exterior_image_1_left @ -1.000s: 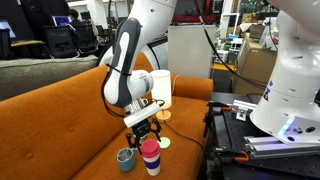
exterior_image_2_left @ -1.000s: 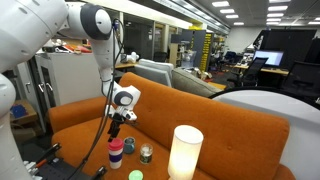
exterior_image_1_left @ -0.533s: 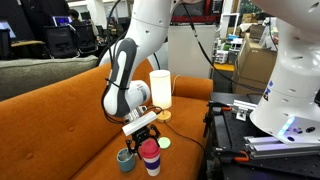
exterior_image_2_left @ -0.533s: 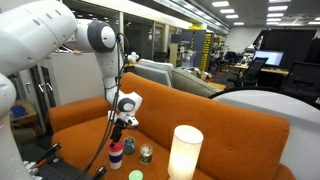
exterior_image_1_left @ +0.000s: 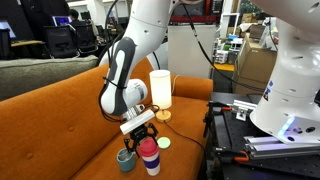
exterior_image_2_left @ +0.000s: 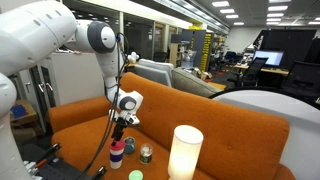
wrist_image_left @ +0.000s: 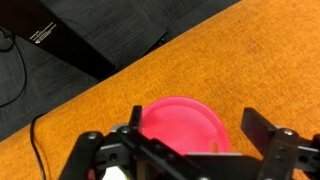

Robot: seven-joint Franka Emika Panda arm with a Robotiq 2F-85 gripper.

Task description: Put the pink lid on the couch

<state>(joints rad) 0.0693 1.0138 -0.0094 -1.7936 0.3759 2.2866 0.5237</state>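
The pink lid sits on top of a white cup that stands on the seat of the orange couch. It also shows in an exterior view and fills the middle of the wrist view. My gripper hangs just above the lid, seen too in an exterior view. In the wrist view my gripper is open, with one finger at the lid's left edge and the other finger apart on the right. The lid is not gripped.
A grey-teal cup stands right beside the white cup. A green disc and a tall white cylinder are on the seat nearby. A small glass jar stands near the stack. A black table is past the couch's end.
The arm has bent down and the gripper has sunk a little towards the pink lid. The lid and cups have not moved.
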